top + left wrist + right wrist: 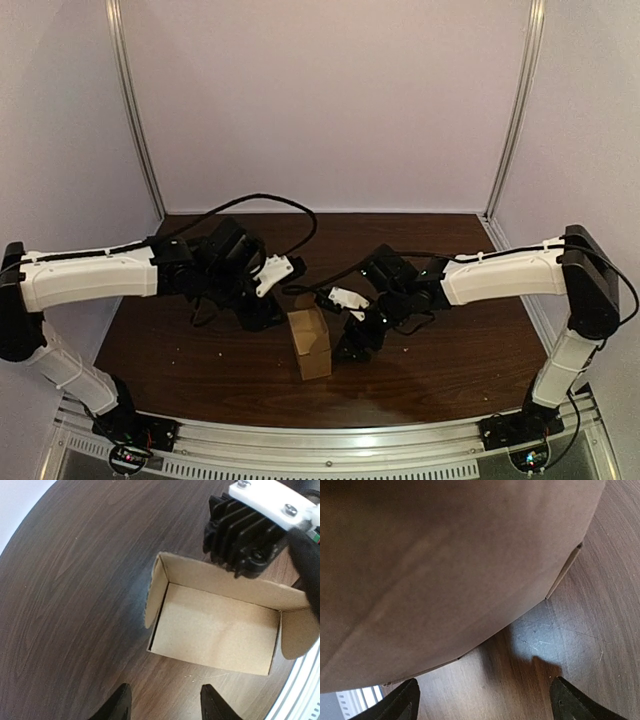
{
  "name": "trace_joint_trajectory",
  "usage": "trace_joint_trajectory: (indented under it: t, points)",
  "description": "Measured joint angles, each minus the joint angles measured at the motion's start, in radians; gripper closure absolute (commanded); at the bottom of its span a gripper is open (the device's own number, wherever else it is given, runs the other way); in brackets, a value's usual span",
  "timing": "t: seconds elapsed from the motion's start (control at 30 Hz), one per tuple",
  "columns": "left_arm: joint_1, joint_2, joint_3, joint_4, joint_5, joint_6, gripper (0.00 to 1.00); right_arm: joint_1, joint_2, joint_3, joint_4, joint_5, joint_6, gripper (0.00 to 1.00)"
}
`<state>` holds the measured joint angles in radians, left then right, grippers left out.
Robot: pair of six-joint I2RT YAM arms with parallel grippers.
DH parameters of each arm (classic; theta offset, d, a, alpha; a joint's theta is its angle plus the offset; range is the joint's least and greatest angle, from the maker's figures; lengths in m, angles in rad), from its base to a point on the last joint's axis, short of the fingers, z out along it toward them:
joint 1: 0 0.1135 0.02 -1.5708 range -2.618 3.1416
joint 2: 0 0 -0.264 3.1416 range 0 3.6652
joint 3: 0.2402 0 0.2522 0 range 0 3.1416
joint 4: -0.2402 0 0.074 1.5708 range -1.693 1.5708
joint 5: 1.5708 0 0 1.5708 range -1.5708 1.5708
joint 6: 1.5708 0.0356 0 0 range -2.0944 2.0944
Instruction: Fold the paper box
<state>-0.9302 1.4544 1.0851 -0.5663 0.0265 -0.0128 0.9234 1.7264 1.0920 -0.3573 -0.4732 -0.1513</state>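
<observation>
The paper box (311, 345) stands on the dark wooden table (200, 360), a little nearer to the arm bases than the middle, between the two arms. Its top is open. The left gripper (262, 316) is at about 10 o'clock of the box and near it. The right gripper (354, 345) is at about 3 o'clock, just beside the box; I cannot tell if it touches.

In the left wrist view the box (220, 630) is seen from above and its brown inside floor shows. One flap (156, 592) stands out at the 9 o'clock end, and another is at the 3 o'clock end. The left gripper (165, 707) is spread, with its black fingers (118, 706) at 6 o'clock of the view, over bare table and holding nothing. A black finned part of the right arm (245, 540) is over the box rim at 1 o'clock.

In the right wrist view the cardboard wall (445, 555) fills the upper part, very close. The right gripper (482, 705) is also spread wide, and nothing is between its fingers (400, 704).
</observation>
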Motion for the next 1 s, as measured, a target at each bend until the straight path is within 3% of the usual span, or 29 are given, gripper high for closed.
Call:
trace_joint_trajectory:
  t: [0.23, 0.5, 0.67, 0.8, 1.0]
  points:
    - [0.000, -0.096, -0.041, 0.009, -0.055, -0.031, 0.50, -0.017, 0.006, 0.005, 0.037, 0.002, 0.050, 0.08]
    - [0.000, -0.105, -0.050, 0.026, -0.074, -0.048, 0.50, -0.118, 0.046, 0.062, 0.042, 0.002, 0.071, 0.09]
    - [0.000, -0.105, -0.095, 0.068, -0.071, -0.065, 0.50, -0.110, -0.003, -0.034, 0.074, -0.063, 0.051, 0.01]
    - [0.000, -0.105, -0.136, 0.073, -0.081, -0.085, 0.50, -0.083, -0.079, -0.135, 0.127, -0.144, 0.062, 0.00]
    - [0.000, -0.135, -0.173, 0.092, -0.161, -0.117, 0.49, -0.039, -0.057, -0.189, 0.304, -0.222, 0.126, 0.00]
